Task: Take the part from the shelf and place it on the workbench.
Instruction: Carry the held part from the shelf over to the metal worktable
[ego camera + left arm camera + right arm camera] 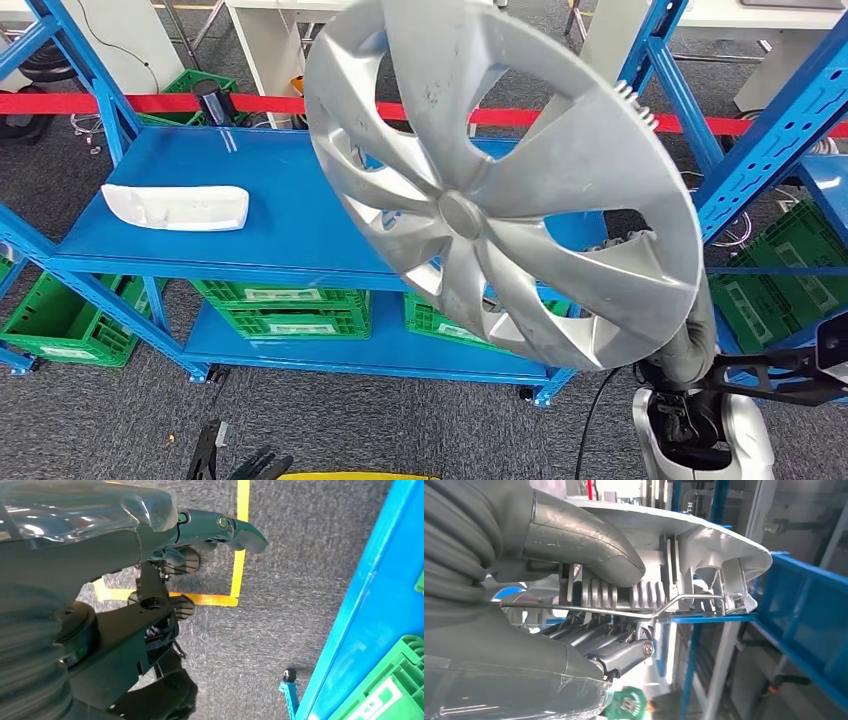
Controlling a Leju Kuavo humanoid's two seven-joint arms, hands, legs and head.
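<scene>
Head view: right hand grips the silver hubcap by its lower-right rim — light, stiff, awkwardly wide, probably wobbly. Left hand hangs, fingers open, holding nothing.

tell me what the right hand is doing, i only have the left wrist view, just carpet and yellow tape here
Observer: The right hand grips the silver wheel cover by its rim.
Operator: is it off the shelf
Observer: Yes, head view shows it lifted in front of the blue shelf, tilted.
Operator: anything left on that shelf
Observer: A white part lies on the top deck, apart from the cover.
</scene>
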